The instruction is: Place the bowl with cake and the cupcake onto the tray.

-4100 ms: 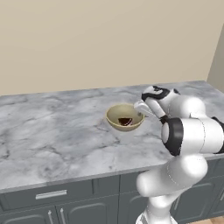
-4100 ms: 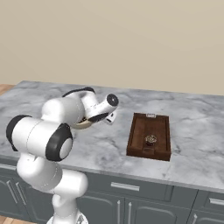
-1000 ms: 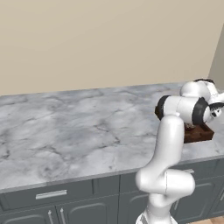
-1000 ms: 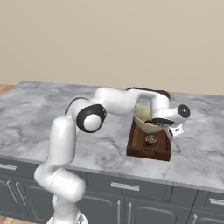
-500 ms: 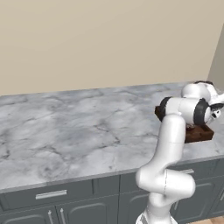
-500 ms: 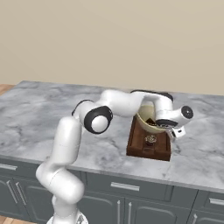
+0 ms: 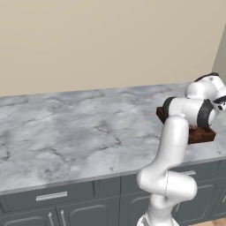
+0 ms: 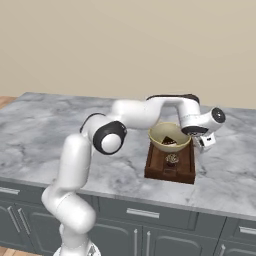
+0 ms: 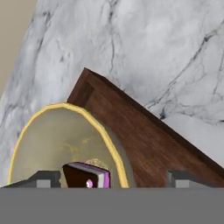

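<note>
The tan-yellow bowl (image 8: 167,134) sits over the far half of the dark wooden tray (image 8: 186,169), and I cannot tell if it rests flat. The dark cake wedge (image 8: 170,141) lies inside it. The small round cupcake (image 8: 171,159) stands on the tray just in front of the bowl. My gripper (image 8: 193,136) is at the bowl's right rim. In the hand view the gripper (image 9: 113,178) is open, its fingertips (image 9: 43,178) wide apart. The bowl (image 9: 57,140) rim runs between them, with the cake (image 9: 85,175) and the tray (image 9: 148,135) below.
The grey marble counter (image 8: 55,130) stretches wide to the left of the tray, with a beige wall behind it. In the left base view my own arm (image 7: 185,110) covers most of the tray (image 7: 201,134), which lies near the counter's front right edge.
Four seconds ago the bowl stood on the counter left of the tray; it is now over the tray's far end. In the last second the hand rose slightly.
</note>
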